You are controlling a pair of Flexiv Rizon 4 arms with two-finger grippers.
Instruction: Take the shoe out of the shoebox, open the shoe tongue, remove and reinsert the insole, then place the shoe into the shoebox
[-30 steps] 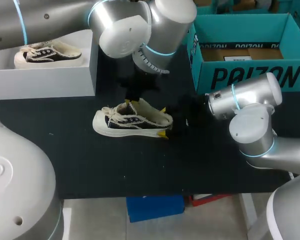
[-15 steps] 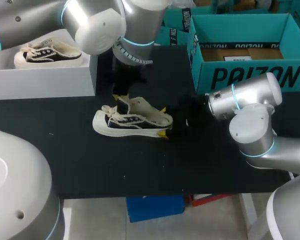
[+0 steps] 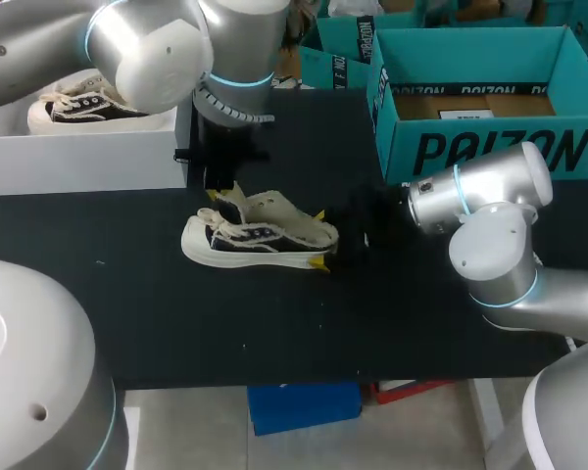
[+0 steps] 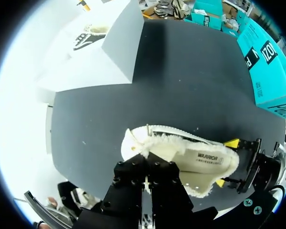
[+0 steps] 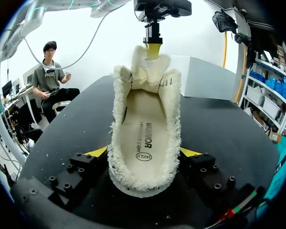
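Note:
A cream fleece-lined shoe (image 3: 260, 238) lies on its sole in the middle of the black table, toe to the left. My right gripper (image 3: 319, 238) clasps its heel, one yellow tip pressed on each side; the right wrist view shows the shoe (image 5: 143, 143) between both fingers (image 5: 97, 151), with the insole (image 5: 144, 136) lying inside. My left gripper (image 3: 219, 193) hangs over the laces, shut on the tongue (image 5: 148, 69) and holding it up and toward the toe. In the left wrist view its black fingers (image 4: 133, 179) pinch the shoe's fleece edge (image 4: 190, 157).
A white shoebox (image 3: 88, 157) at the back left holds a second shoe (image 3: 88, 103). An open teal box (image 3: 490, 147) stands at the back right, with more teal boxes behind it. The left arm's big joints hang over the table's back left.
My left arm has swung to the left, drawing the tongue toward the toe and opening the shoe's mouth. The shoe and the right gripper have stayed put.

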